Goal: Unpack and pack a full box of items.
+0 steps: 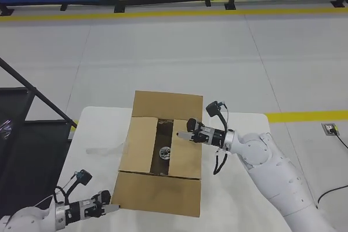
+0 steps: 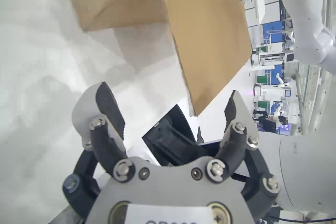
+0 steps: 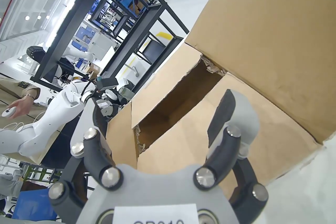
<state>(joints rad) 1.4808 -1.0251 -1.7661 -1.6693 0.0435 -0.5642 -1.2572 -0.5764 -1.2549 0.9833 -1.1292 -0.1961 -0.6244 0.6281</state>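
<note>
The box (image 1: 156, 191) stands in the middle of the white desk (image 1: 101, 124), with its top flaps partly open and a dark gap between them. The right tool (image 1: 183, 136) is spread wide above the inner flap, at the edge of the gap. The left tool (image 1: 108, 207) is also spread and holds nothing, just beside the corner of the near flap.

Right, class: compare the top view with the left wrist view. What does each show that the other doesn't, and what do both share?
The top view adds the whole cardboard box, all four flaps, the gap between the inner flaps with a small round item inside, and the right claw at that gap's edge. The left wrist view adds the left claw close up, open, black pads facing each other, and the box's corner from low down. Shared: the box, the white table, the left claw, the right arm.
</note>
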